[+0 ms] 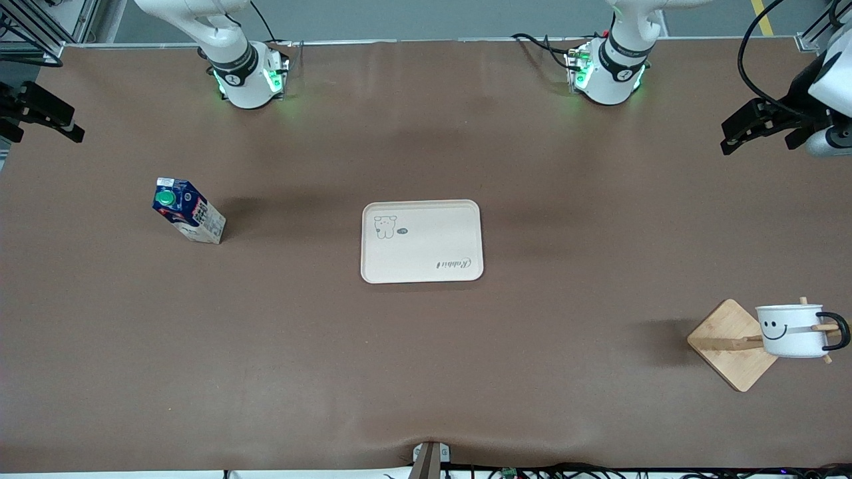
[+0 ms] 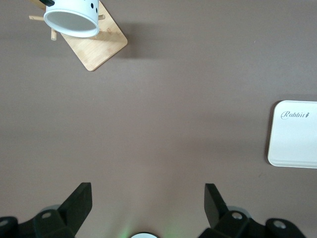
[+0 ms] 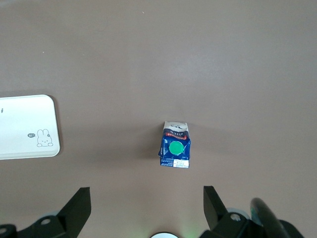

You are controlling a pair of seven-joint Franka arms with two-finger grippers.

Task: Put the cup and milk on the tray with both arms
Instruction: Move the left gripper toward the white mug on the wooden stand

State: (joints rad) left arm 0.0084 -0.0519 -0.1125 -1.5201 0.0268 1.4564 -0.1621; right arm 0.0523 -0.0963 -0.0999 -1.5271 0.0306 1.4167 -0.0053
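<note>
two white jointed arms, glossy rounded shells. black band round each lower joint with a small white round mark. bases glow green; black cables bunch at the left arm's base. left gripper (image 1: 732,136) and right gripper (image 1: 70,130): matte black, blocky angular fingers (image 2: 79,201), round screws at their roots.

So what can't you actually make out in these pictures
- Cup: how it hangs on the bamboo stand; the mug partly hides the pegs in the front view.
- Milk print: too small to read.
- Right gripper: partly cut off by the front view's edge.
</note>
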